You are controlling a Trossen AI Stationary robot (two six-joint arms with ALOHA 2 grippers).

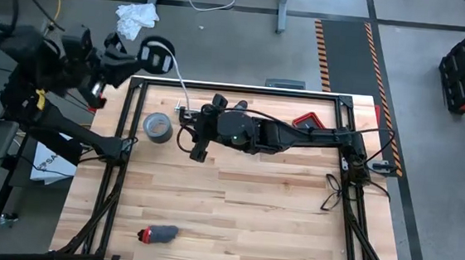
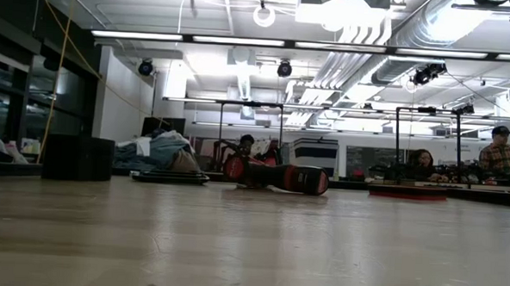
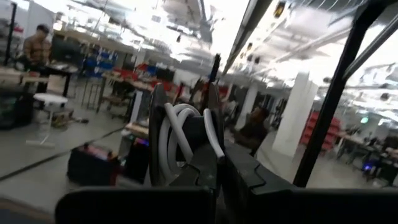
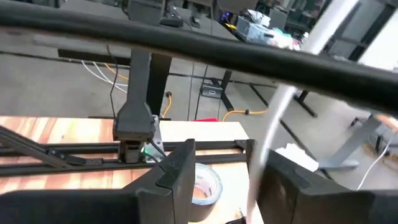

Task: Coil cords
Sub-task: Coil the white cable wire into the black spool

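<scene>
From above, the left claw [image 1: 143, 54] is raised past the far left corner of the surface [image 1: 235, 205], pressed together on the cord's round black disc [image 1: 157, 56], around which white loops are already wound. The loose cord [image 1: 179, 83] runs from that disc down toward the right claw [image 1: 184, 126], so the cord's long axis lies along the line between the two claws, and the right claw is the one nearer the free stretch. A tape roll [image 1: 157, 127] sits just beside the right claw on its left. The table-height view shows neither claw nor cord. In the left wrist view the disc [image 3: 180, 143] sits pinched between the fingers, wrapped in white turns. In the right wrist view the fingers stand spread, the white cord [image 4: 268, 140] passing between them, apparently ungripped.
</scene>
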